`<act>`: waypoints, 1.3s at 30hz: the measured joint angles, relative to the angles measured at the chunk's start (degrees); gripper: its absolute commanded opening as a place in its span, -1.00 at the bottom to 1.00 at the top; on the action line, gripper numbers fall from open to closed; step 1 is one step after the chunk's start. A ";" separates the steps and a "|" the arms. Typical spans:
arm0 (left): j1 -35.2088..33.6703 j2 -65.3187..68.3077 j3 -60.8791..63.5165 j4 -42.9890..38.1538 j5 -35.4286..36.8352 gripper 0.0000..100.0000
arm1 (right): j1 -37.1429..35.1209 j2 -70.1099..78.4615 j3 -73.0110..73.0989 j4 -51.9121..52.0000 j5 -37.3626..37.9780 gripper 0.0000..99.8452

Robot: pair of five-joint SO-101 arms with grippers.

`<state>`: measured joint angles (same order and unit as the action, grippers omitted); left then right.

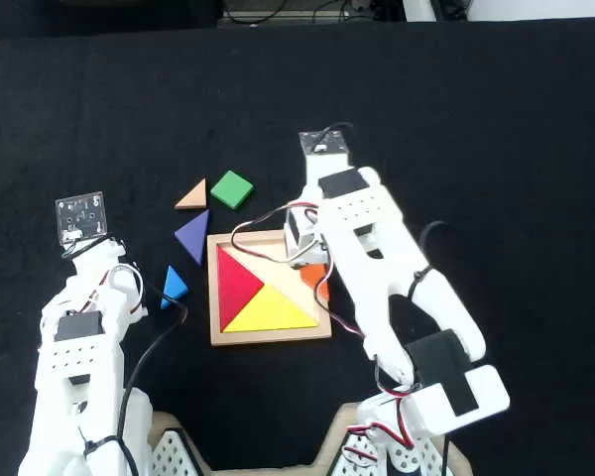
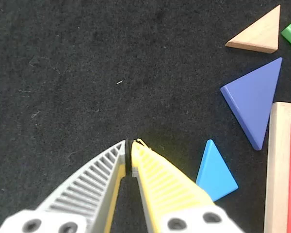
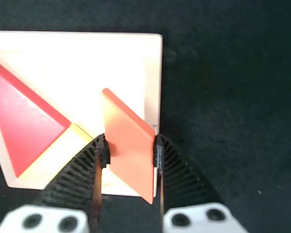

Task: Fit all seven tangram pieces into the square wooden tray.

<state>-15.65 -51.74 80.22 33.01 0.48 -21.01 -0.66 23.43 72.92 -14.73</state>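
The square wooden tray [image 1: 218, 335] holds a red triangle [image 1: 236, 283] and a yellow triangle [image 1: 271, 311]. My right gripper [image 3: 130, 148] is shut on an orange parallelogram [image 3: 131, 145], held over the tray's [image 3: 154, 73] right side; in the high view the orange piece [image 1: 316, 275] peeks out under that arm. On the cloth left of the tray lie a purple triangle [image 1: 192, 236], a small blue triangle [image 1: 173, 286], a tan triangle [image 1: 191, 195] and a green square [image 1: 231, 189]. My left gripper [image 2: 130, 144] is shut and empty, just left of the blue triangle [image 2: 214, 171].
Black cloth covers the whole table, with bare room behind the pieces and on both sides. The right arm [image 1: 377, 258] reaches over the tray's right edge. The purple triangle [image 2: 254, 99] lies close against the tray's left rim [image 2: 277, 165].
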 measured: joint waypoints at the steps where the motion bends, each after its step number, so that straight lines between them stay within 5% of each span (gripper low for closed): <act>1: 0.00 0.00 0.00 0.00 0.00 -0.93 | -0.62 0.00 0.44 -0.79 0.00 -0.98; 39: 0.00 0.00 1.14 -2.99 0.00 -0.93 | -2.90 8.79 2.64 -7.74 -5.36 -0.98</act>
<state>-15.65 -51.74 81.36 30.02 0.48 -23.91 8.13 26.07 65.19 -20.09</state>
